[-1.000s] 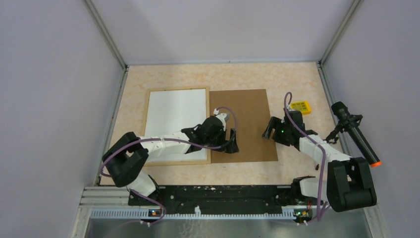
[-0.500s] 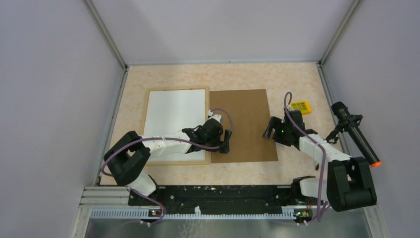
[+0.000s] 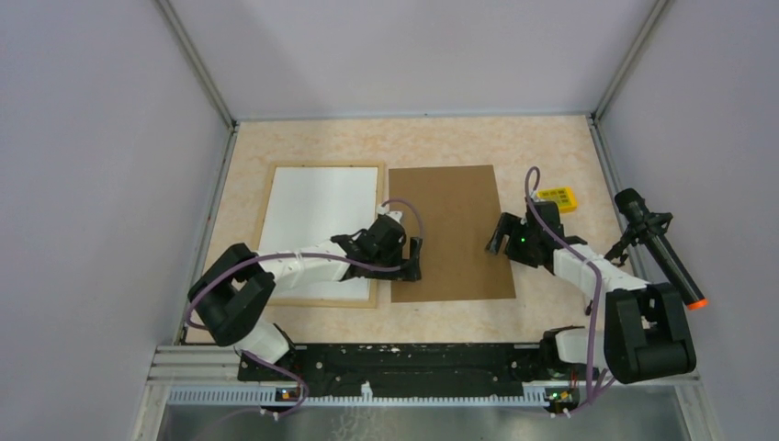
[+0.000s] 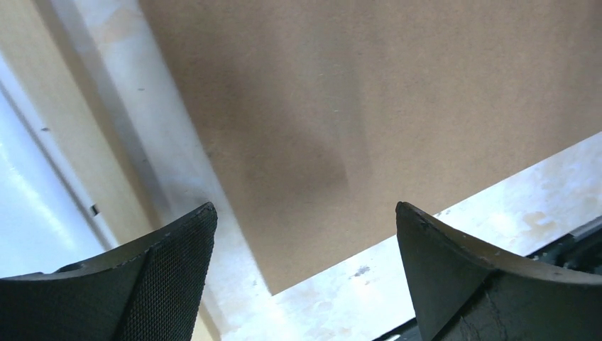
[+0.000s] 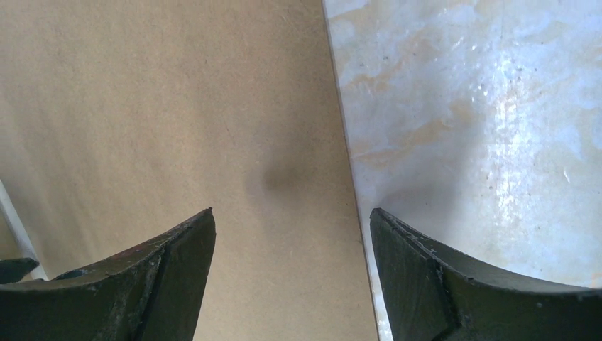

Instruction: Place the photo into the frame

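One light wooden frame is lying flat on the left half of the table, its long sides running from near to far, and it is holding a white sheet. Whether that sheet is the photo turned face down cannot be told, as no printed side is showing in any view. One brown backing board is lying at the table's middle, its far left corner sitting just beside the frame's far right corner, with a thin strip of bare table widening between them toward the near edge. One small yellow box is sitting right of the board, and one black cylinder with an orange tip is standing at the right edge. There are two arms. The left one is reaching low across the frame's near right corner, and the left gripper is hanging spread wide and empty over the board's left edge close to its near left corner. The right arm is stretching in from the near right corner, and the right gripper is hovering with parted, empty fingers straddling the board's right edge. Bare table is lying open along the far edge and between the board and the right edge.
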Controlling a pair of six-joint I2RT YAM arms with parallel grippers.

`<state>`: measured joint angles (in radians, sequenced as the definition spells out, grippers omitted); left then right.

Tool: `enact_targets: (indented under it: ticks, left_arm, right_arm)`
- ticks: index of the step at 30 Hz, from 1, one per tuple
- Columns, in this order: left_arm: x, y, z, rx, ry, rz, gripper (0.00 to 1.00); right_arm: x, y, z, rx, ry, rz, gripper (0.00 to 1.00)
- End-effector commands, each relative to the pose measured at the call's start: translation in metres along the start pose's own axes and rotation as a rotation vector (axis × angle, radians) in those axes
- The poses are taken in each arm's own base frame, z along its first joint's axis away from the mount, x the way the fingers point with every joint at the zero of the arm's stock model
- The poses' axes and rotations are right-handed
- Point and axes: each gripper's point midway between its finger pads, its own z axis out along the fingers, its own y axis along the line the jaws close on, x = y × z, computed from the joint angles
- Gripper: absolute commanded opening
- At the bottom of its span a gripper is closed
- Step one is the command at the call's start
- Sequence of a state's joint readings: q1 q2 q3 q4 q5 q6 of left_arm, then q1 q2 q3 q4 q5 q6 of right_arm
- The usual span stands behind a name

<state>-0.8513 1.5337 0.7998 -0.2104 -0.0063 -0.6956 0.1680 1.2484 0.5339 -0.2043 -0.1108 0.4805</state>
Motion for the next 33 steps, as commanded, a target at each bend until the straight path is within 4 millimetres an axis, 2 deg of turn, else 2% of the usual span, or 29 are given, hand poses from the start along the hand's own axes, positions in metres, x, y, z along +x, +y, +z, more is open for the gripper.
enact_targets:
  ticks: [1, 3, 7, 10, 11, 17, 21, 27, 33]
  left_arm:
    - [0.001, -0.016, 0.009, 0.029, 0.053, -0.091, 0.99]
    - [0.003, -0.014, 0.015, 0.027, 0.064, -0.108, 0.99]
    - [0.008, -0.028, 0.022, 0.135, 0.103, -0.152, 0.99]
    - [0.009, -0.038, 0.018, 0.224, 0.116, -0.185, 0.99]
    - [0.003, -0.045, 0.015, 0.273, 0.098, -0.188, 0.99]
    - [-0.029, -0.093, -0.019, 0.578, 0.082, -0.186, 0.99]
    - [-0.051, -0.123, -0.044, 0.692, 0.069, -0.157, 0.99]
    - [-0.068, -0.138, -0.081, 0.755, -0.004, -0.127, 0.99]
    - [-0.08, -0.147, -0.111, 0.781, -0.057, -0.094, 0.99]
  right_arm:
    - [0.021, -0.008, 0.007, 0.029, 0.097, 0.0, 0.79]
    - [0.024, -0.006, 0.008, 0.016, 0.108, 0.001, 0.78]
    - [0.027, -0.001, 0.007, -0.021, 0.118, 0.006, 0.77]
    - [0.035, 0.008, 0.008, -0.077, 0.144, 0.018, 0.76]
    - [0.037, 0.011, 0.008, -0.097, 0.15, 0.024, 0.75]
    - [0.057, 0.026, 0.003, -0.222, 0.168, 0.101, 0.7]
    - [0.064, 0.032, -0.002, -0.272, 0.159, 0.14, 0.68]
    - [0.067, 0.031, -0.009, -0.273, 0.151, 0.132, 0.67]
    - [0.08, 0.035, -0.012, -0.286, 0.168, 0.119, 0.66]
